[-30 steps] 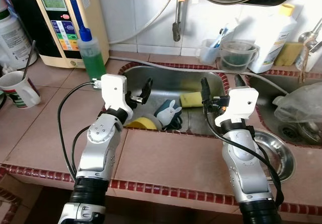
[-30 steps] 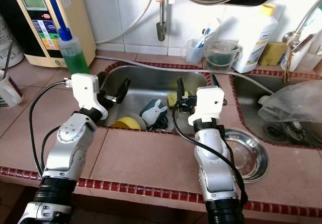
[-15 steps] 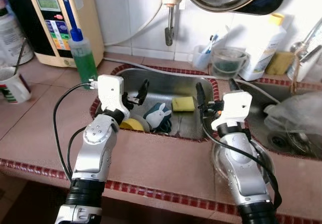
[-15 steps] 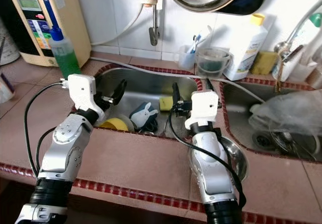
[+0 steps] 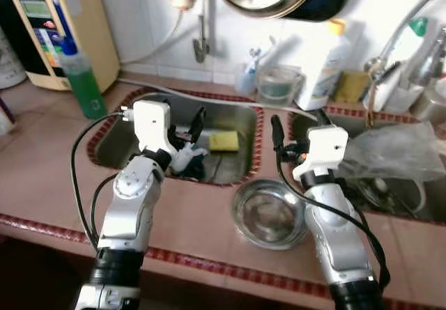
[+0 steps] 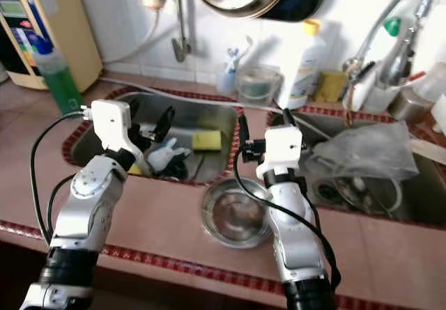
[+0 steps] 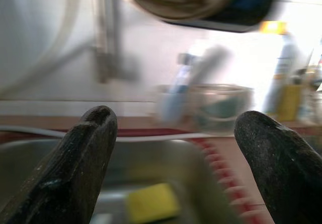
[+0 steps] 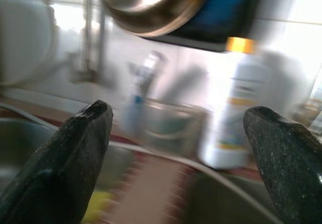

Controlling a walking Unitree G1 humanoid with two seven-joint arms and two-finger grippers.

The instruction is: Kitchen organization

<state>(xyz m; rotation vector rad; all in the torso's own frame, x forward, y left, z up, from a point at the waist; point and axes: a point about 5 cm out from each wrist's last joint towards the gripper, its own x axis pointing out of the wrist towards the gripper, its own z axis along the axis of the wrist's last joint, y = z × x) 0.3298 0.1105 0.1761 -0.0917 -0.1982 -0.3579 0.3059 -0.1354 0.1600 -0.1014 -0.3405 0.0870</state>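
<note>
Steel bowl (image 5: 270, 216) sits on the counter (image 5: 202, 219) in front of the strip between the two sinks, just beside the right arm. Left gripper (image 5: 188, 125) hangs over the left sink (image 5: 240, 158), fingers spread, holding nothing. Right gripper (image 5: 300, 125) is above the divider, fingers also apart & empty. In the left sink: yellow sponge (image 5: 224, 141) & white bunny item (image 5: 185, 162). Green bottle (image 5: 80, 80) stands on the counter to the left. Wrist views blurred.
</note>
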